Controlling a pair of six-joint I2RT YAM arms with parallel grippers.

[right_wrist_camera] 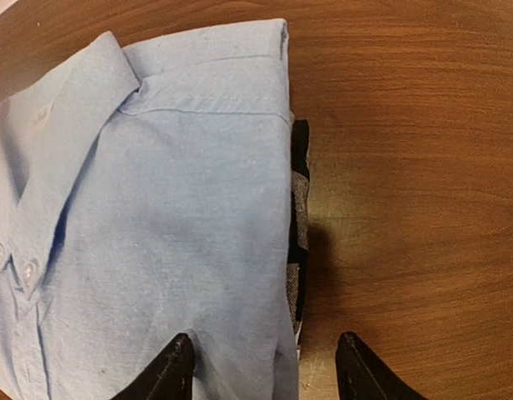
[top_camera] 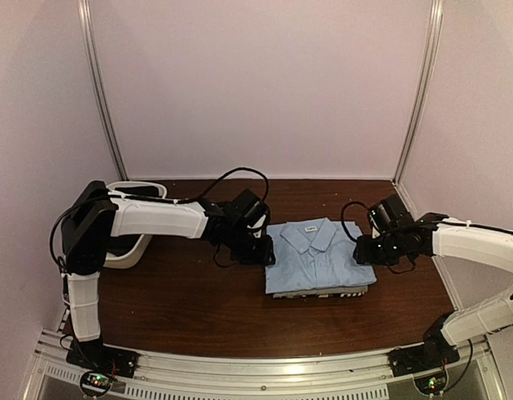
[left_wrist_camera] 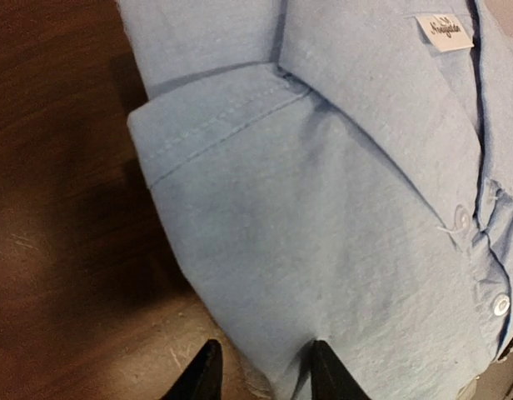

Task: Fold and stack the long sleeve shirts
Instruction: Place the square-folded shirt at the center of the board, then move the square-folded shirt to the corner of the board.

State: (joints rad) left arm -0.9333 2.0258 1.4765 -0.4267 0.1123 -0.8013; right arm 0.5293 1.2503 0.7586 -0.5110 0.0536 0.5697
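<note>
Light blue shirt (top_camera: 317, 257): folded into a neat rectangle, lying flat near the middle of the table (top_camera: 198, 300), a little toward the right edge. Front face up, collar (top_camera: 311, 232) toward the far edge.
Shirt detail, my left wrist view: folded sleeve edge with a stitched seam on the left side of the bundle (left_wrist_camera: 323, 250); white neck label (left_wrist_camera: 444, 32) inside the collar; white buttons (left_wrist_camera: 462, 218) down the front.
Grey shirt (right_wrist_camera: 299, 217): under the blue one. Only a thin dark and grey strip peeks out along the blue shirt's right side; from above, a pale sliver (top_camera: 323, 293) shows at its near edge. The fold state cannot be read.
Stack: blue on top, touching the grey beneath, edges nearly flush.
My left hand (top_camera: 258, 250): at the left side of the stack. In its own view (left_wrist_camera: 269, 379) it is released, the fingers (left_wrist_camera: 202, 375) spread; one tip is over bare wood, the other over blue cloth. Nothing is gripped.
My right hand (top_camera: 362, 252): at the right side of the stack, across from the left. In its own view (right_wrist_camera: 265, 371) it is released, the fingers (right_wrist_camera: 169, 371) wide apart, straddling the shirt's right edge (right_wrist_camera: 156, 208). It holds nothing.
Contact with cloth: cannot tell for either hand.
White tub (top_camera: 133, 247): by the far-left corner of the table, partly hidden behind my left arm, well apart from the stack.
</note>
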